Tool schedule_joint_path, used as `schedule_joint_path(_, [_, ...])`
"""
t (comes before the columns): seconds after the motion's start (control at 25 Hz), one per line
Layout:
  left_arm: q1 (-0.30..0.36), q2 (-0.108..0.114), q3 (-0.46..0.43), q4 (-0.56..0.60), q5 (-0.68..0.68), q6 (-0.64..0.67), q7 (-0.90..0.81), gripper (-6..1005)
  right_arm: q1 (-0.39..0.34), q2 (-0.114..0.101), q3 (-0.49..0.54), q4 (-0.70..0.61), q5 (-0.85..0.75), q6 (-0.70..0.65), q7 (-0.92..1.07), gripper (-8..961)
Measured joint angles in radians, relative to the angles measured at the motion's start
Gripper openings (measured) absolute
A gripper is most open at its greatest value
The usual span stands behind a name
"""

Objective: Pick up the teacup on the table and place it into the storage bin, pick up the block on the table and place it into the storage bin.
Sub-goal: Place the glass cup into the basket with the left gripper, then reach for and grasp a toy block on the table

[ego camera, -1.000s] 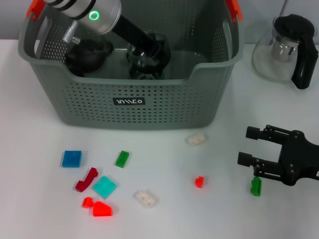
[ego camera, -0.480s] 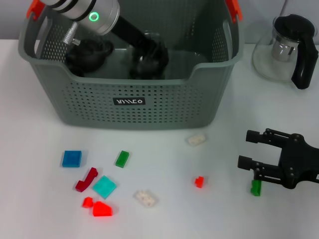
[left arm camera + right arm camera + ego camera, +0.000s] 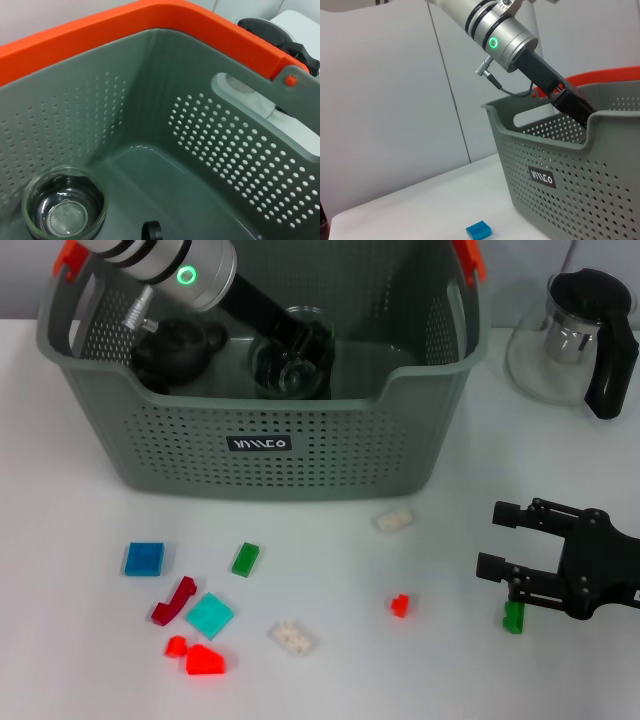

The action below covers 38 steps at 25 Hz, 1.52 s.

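Inside the storage bin (image 3: 300, 455), left gripper (image 3: 300, 352) opens above the teacup (image 3: 290, 370).

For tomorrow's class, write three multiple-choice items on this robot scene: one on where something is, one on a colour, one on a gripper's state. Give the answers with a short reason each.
1. Where is the glass teacup?
A. On the table beside the blocks
B. On the floor of the storage bin
C. Inside the glass teapot

2. What colour is the block lying right by the right gripper?
A. Green
B. Blue
C. White

3. How do the right gripper's fingers stand?
A. Shut on a block
B. Shut on nothing
C. Open, holding nothing

Answers:
1. B: the left wrist view shows the cup resting upright on the bin's grey floor, and the left arm reaches into the bin in the head view.
2. A: the small block at the gripper's lower finger is green.
3. C: the head view shows two black fingers spread apart over bare table, with nothing between them.
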Motion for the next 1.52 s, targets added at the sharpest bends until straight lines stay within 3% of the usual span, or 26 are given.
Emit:
schedule_joint_path(0.32, [0.002, -0.005, -0.003, 0.028, -0.009, 0.031, 0.0, 360, -0.001, -0.001, 0.0, 0.0, 0.0, -0.005, 0.0, 766])
schedule_joint_path(0.52, [0.026, -0.021, -0.006, 0.14, -0.005, 0.111, -0.02, 379, -0.002, -0.002, 0.0, 0.0, 0.0, -0.006, 0.0, 767])
schedule_joint_path(0.8, [0.09, -0.026, -0.01, 0.32, -0.003, 0.209, -0.063, 406, -0.001, -0.004, 0.0, 0.0, 0.0, -0.007, 0.0, 764])
schedule_joint_path(0.88, [0.128, -0.034, -0.021, 0.404, -0.038, 0.236, -0.06, 491, 0.002, -0.004, 0.0, 0.0, 0.0, -0.007, 0.0, 763])
schedule_joint_path(1.0, [0.204, -0.047, -0.068, 0.514, -0.179, 0.282, -0.004, 618, 0.005, -0.004, 0.0, 0.0, 0.0, -0.005, 0.0, 762])
schedule_joint_path(1.08, [0.264, -0.049, -0.128, 0.533, -0.363, 0.327, 0.098, 681, 0.006, -0.002, 0.0, 0.0, 0.0, 0.0, 0.0, 761])
schedule_joint_path(1.16, [0.313, -0.047, -0.187, 0.491, -0.559, 0.381, 0.218, 713, 0.007, 0.0, 0.0, 0.0, 0.002, 0.001, 0.0, 761])
schedule_joint_path(1.2, [0.352, -0.045, -0.248, 0.403, -0.725, 0.45, 0.347, 712, 0.006, 0.0, 0.0, 0.0, 0.004, 0.001, 0.0, 761])
schedule_joint_path(1.4, [0.427, -0.053, -0.375, 0.228, -0.878, 0.621, 0.564, 710, 0.005, 0.0, 0.001, 0.0, 0.005, -0.007, 0.0, 760])
schedule_joint_path(1.52, [0.512, -0.084, -0.397, 0.222, -0.836, 0.674, 0.693, 709, 0.003, 0.001, 0.001, 0.0, 0.006, -0.007, -0.001, 760])
